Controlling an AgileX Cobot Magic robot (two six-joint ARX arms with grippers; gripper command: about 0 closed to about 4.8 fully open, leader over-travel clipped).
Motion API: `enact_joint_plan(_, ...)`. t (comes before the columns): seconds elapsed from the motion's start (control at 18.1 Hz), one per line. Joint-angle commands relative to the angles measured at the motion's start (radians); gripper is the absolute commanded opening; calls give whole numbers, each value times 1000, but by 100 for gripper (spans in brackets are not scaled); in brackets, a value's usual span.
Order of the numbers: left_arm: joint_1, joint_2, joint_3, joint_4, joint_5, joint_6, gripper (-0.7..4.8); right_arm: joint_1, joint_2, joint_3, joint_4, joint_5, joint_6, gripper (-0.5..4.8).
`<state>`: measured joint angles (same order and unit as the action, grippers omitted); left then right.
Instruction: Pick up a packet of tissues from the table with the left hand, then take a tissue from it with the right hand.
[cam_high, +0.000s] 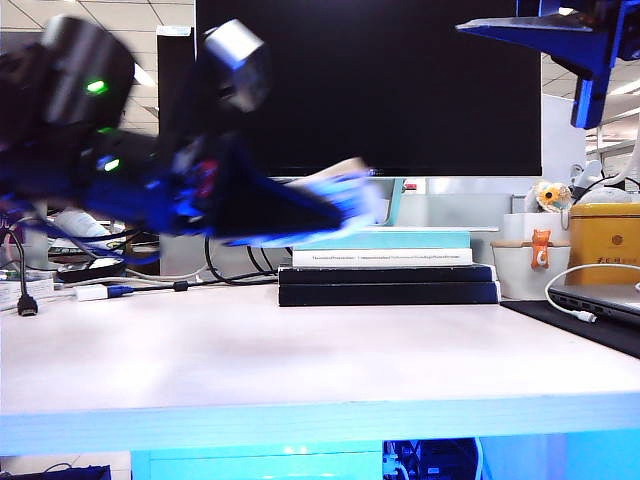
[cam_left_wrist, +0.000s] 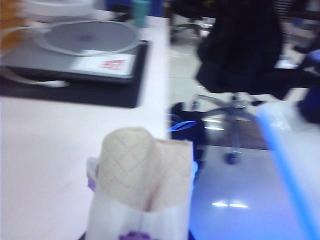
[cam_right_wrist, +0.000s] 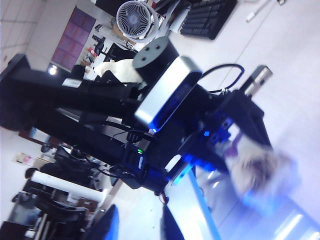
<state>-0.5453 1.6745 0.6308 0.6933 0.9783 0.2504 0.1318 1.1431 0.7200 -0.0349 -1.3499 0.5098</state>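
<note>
The pale wood-grain surface (cam_high: 300, 350) spans the exterior view, with a dark monitor (cam_high: 370, 85) behind it and a stack of books (cam_high: 388, 270) at its back edge. To the right stand a yellow box (cam_high: 604, 243), a white cup with an orange figure (cam_high: 530, 265) and the corner of a laptop (cam_high: 600, 300) with a white cable.

The left hand (cam_high: 130, 170), bulky and black with green lights, hangs blurred above the surface on the left of that view, its fingers pointing toward the middle. The left gripper (cam_high: 345, 200) is clamped on the packet of tissues (cam_left_wrist: 137, 215), held clear of the surface in front of the books. In the exterior view the packet is only a pale smear at the tips.

The left wrist view shows what that smear hides: the whitish plastic pack with a purple patch, and a cream, quilted tissue (cam_left_wrist: 145, 172) standing out of its open top in two folded lobes (still partly inside the pack). Beyond it lie the laptop on a black mat and an office chair on the floor.

The right hand (cam_high: 560, 40) sits high at the upper right corner, well apart from the packet. The right gripper is partly open. Its wrist view looks across at the left arm's silver camera (cam_right_wrist: 167, 92) and the blurred packet.
</note>
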Motion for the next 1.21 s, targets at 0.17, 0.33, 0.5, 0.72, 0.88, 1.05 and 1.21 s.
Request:
enact_joint_plan(0.17, -116, -5, 133, 19, -93, -89, 120, 9, 1, 5, -27, -39, 11, 113)
enact_joint_plan(0.33, -121, -5, 165, 25, -38, -152, 120, 9, 2, 4, -43, -23, -21, 113)
enact_joint_plan(0.5, -130, -6, 168, 26, 18, -161, 120, 6, 3, 4, -43, 31, -53, 113)
enact_joint_plan(0.72, -131, -6, 195, 25, 24, -176, 120, 6, 4, 4, -44, 50, -68, 113)
enact_joint_plan(0.88, -145, -2, 230, -13, -16, -172, 120, 7, 34, 4, -43, 50, -67, 112)
enact_joint_plan(1.05, -169, -2, 230, -32, -38, -151, 120, 7, 63, 4, -42, 50, -69, 96)
enact_joint_plan(1.21, -171, -2, 230, -35, -42, -152, 120, 7, 66, 4, -19, 51, -99, -6)
